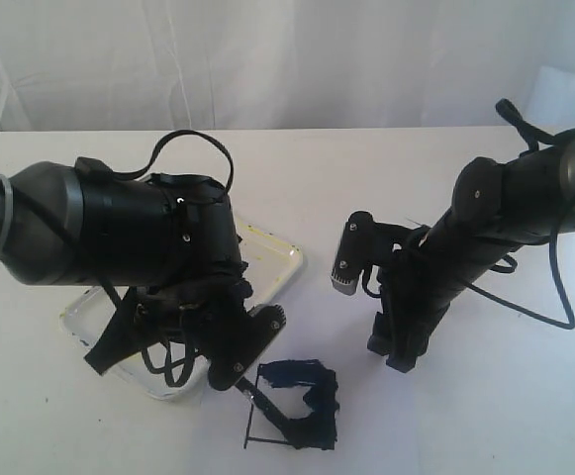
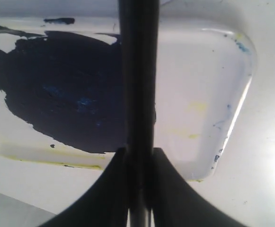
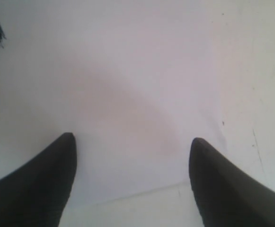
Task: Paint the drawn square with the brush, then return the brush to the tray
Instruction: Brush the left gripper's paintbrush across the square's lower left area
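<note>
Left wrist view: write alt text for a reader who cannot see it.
The left end effector grips the black brush handle, which crosses the middle of the picture. Behind it lies the white tray, holding a large dark blue paint puddle and yellowish stains along its rim.

table (image 1: pixel 386 168): was white and bare-topped
tray (image 1: pixel 272 252): lay flat on it, left of middle, holding a blue-black puddle
paper sheet (image 3: pixel 128 71): lay flat, bearing the blue-smeared drawn square (image 1: pixel 292 406)
</note>
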Controlling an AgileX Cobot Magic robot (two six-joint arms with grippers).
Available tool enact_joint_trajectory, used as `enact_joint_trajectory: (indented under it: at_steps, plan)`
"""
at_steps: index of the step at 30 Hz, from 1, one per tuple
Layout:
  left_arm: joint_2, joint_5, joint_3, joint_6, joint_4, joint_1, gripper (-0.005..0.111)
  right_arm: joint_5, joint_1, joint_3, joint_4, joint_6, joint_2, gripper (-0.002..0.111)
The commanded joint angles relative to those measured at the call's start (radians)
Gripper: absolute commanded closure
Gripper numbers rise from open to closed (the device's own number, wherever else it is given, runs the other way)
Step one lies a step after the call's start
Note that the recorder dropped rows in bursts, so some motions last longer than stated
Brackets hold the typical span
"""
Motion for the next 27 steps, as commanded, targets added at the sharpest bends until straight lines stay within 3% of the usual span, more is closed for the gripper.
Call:
enact_joint_trajectory:
  at_steps: [1, 27]
  plan:
    - [-0.005, 0.051, 0.004, -0.058, 0.059, -0.003, 0.107, -0.007, 0.000, 0.004, -0.014, 0.004, 0.006, 0.045]
    - [-0.007, 0.120, 0.004, -0.163, 0.177, -0.012, 0.107, -0.009, 0.000, 0.004, -0.037, 0.004, 0.006, 0.045]
